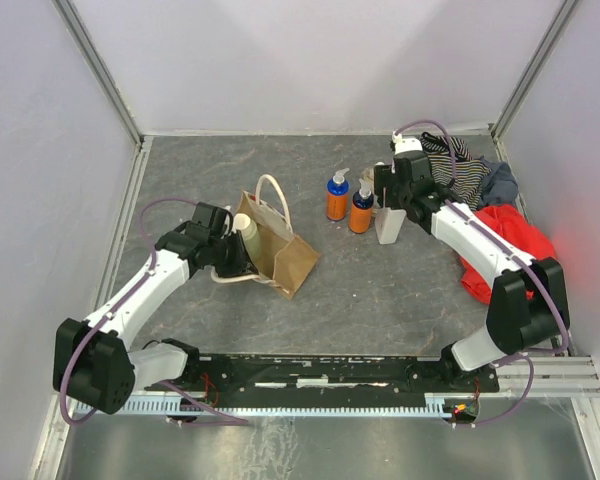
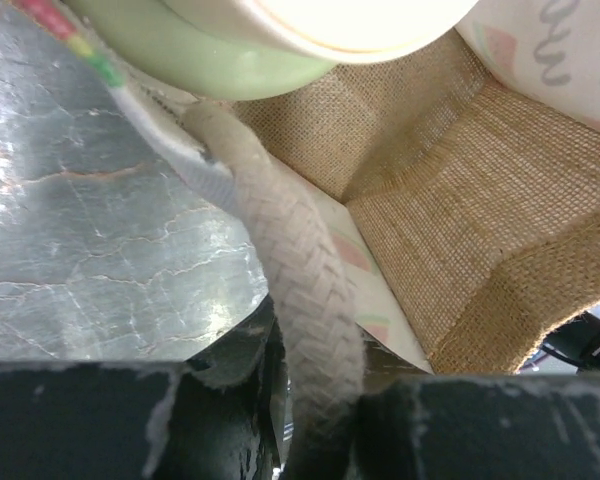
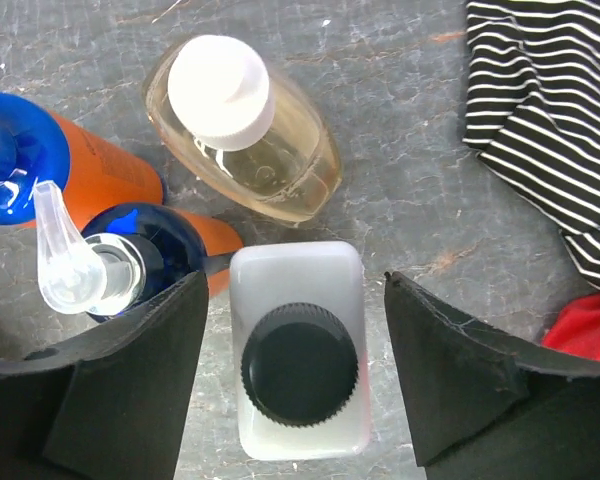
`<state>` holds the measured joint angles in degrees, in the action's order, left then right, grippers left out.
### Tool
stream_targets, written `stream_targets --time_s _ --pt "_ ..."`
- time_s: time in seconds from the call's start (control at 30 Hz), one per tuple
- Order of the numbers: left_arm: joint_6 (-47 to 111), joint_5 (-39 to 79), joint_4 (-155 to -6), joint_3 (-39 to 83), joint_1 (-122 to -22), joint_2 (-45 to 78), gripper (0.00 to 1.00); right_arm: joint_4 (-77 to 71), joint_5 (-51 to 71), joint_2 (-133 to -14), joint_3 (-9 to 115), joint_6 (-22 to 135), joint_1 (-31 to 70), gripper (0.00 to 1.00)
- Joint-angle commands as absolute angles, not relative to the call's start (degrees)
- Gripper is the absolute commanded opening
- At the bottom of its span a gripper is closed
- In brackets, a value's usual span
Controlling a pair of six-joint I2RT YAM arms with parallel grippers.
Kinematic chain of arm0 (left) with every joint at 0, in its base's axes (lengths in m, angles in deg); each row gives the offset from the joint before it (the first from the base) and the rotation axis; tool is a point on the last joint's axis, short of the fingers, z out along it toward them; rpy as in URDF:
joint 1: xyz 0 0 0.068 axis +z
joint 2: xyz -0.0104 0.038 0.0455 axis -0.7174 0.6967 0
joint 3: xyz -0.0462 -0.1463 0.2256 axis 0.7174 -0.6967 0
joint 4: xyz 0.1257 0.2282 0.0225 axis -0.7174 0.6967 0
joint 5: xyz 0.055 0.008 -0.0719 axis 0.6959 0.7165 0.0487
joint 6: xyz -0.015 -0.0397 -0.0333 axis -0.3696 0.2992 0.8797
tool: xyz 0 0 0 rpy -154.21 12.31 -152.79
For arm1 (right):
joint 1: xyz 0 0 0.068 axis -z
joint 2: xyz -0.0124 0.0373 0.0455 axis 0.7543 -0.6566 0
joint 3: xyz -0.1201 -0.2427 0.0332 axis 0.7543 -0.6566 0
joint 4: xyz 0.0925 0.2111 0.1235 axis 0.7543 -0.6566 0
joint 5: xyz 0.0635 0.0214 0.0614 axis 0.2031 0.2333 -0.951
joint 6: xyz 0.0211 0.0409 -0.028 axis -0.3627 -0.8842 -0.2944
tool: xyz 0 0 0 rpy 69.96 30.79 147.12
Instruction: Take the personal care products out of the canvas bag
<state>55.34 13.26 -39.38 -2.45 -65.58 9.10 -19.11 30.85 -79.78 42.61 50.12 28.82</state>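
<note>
The canvas bag [image 1: 280, 252] stands left of centre, with the pale-green cylinder [image 1: 245, 228] upright at its left side. In the left wrist view the cylinder [image 2: 230, 55] sits above the bag's tan weave [image 2: 450, 230]. My left gripper [image 1: 230, 262] is shut on the bag's cream rope handle [image 2: 300, 290]. Two orange pump bottles [image 1: 337, 197] [image 1: 361, 210], the beige bottle [image 3: 245, 130] and the white flat bottle [image 1: 388, 224] stand on the table. My right gripper [image 3: 295, 285] is open, its jaws on either side of the white bottle [image 3: 298, 350] without touching it.
A black-and-white striped garment [image 1: 448, 158], a grey-blue cloth [image 1: 498, 183] and a red cloth [image 1: 505, 240] lie at the right by the right arm. Enclosure walls close in the table on three sides.
</note>
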Motion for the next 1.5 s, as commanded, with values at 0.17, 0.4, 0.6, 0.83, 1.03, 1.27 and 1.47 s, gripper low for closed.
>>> stream_targets --time_s 0.17,0.4,0.6,0.83,1.03,1.27,1.47 --pt "59.7 11.4 -39.5 0.7 -71.3 8.6 0.31 -20.3 37.3 -71.5 47.1 50.2 27.0 0.87" --pt "60.0 14.6 -37.2 0.0 -72.0 6.6 0.41 -26.8 34.5 -66.3 57.6 53.1 10.5 0.88" --pt "62.2 22.5 -35.0 0.1 -71.9 4.1 0.56 -28.9 23.3 -72.3 66.6 52.3 -1.1 0.88" --pt "65.2 28.3 -33.6 1.1 -71.9 2.2 0.62 -24.4 16.3 -80.3 67.4 49.3 -6.6 0.88" --pt "67.3 29.7 -36.4 1.5 -71.9 -2.8 0.63 -20.7 12.6 -84.7 65.3 46.1 -7.5 0.87" --pt "69.4 26.9 -43.1 -0.4 -71.9 -8.7 0.64 -19.2 16.3 -82.6 61.5 45.6 -7.5 0.88" --pt "72.4 19.8 -51.8 -4.2 -71.9 -11.4 0.61 -19.8 19.7 -77.1 58.1 45.8 -7.5 0.88"
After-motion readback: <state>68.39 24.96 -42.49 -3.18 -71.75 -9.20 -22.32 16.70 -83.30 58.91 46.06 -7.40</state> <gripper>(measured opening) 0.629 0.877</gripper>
